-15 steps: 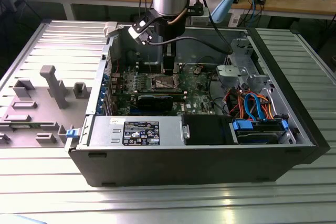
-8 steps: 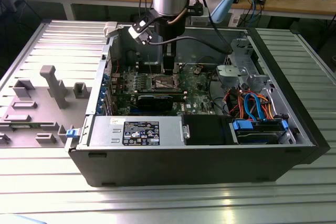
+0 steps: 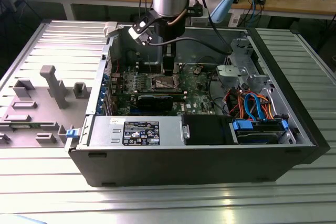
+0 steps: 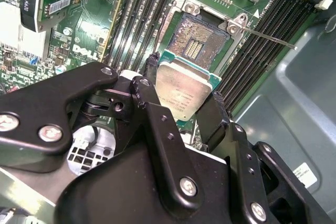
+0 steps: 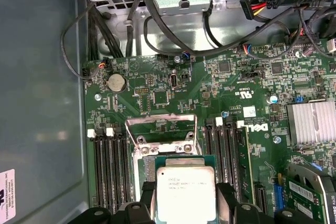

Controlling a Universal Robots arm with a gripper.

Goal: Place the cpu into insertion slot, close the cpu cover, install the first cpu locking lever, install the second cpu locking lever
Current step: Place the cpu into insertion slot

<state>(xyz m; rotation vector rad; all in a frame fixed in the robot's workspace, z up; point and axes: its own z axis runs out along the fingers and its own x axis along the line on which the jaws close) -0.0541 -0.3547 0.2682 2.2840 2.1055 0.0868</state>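
- Tool: fingers clamped on cpu edges; chip flat, just beside slot, not seated.
- Cover: raised.
- Handling: square corners, lower level, avoid scraping contacts.

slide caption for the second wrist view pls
Black gripper grips flat silver-grey square cpu near the open brownish-gold square insertion slot.

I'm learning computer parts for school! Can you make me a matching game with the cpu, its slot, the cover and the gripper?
1. cpu
2. insertion slot
3. cpu cover
4. gripper

A. silver frame, swung open
B. black, shut on the cpu
C. gold contacts uncovered
D. grey top, clamped on two sides

Pairs: 1-D, 2-C, 3-A, 4-B
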